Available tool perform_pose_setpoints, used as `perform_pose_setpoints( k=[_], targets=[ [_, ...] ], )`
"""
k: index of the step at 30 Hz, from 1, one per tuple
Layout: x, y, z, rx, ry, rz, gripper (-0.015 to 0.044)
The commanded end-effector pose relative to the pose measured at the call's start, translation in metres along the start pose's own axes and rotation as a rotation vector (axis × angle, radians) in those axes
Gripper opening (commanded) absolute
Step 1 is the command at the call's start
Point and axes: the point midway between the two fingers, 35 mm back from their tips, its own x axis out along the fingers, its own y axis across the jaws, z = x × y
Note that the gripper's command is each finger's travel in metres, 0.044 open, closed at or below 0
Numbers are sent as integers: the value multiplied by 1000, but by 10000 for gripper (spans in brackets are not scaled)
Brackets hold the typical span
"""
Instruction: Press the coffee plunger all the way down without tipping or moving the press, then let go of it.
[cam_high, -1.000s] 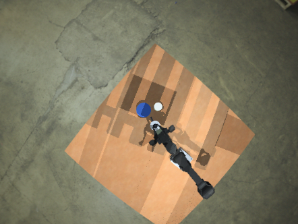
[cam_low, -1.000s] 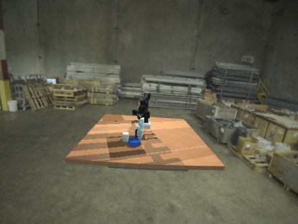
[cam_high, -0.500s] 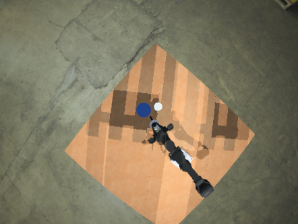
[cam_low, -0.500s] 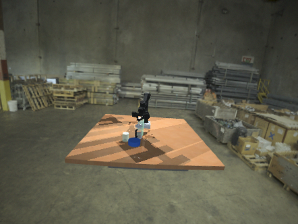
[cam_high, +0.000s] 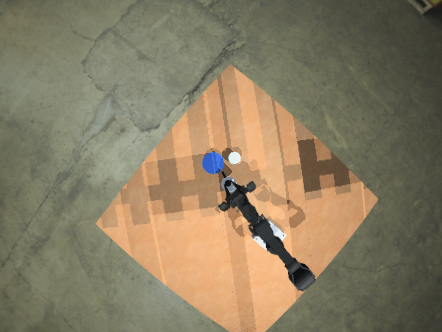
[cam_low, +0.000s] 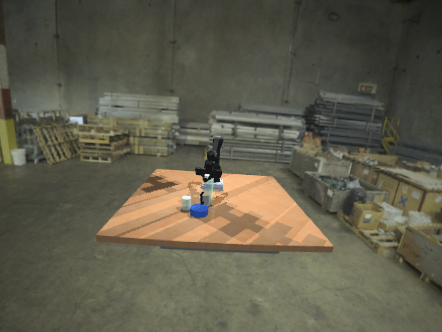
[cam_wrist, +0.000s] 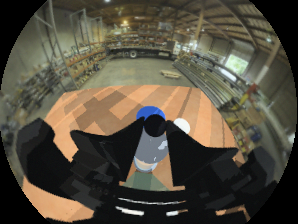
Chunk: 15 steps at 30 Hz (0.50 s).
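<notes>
The coffee press stands on the wooden table top, with a grey, partly see-through body. Its thin black handle faces the blue dish. My gripper is above the press, shut on the round black plunger knob, which sits between the fingertips in the wrist view. The arm and fingers hide much of the press from above. How far down the plunger stands cannot be told.
The round blue dish is close beyond the press on the handle side. A white cylinder stands beside the dish. The white arm base plate is behind the gripper.
</notes>
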Motion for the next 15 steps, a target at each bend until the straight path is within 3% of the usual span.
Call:
perform_pose_setpoints(
  k=[1,15],
  targets=[
    [7,0,-22,-8,72,1,123],
    [10,0,-19,-8,72,1,123]
  ],
)
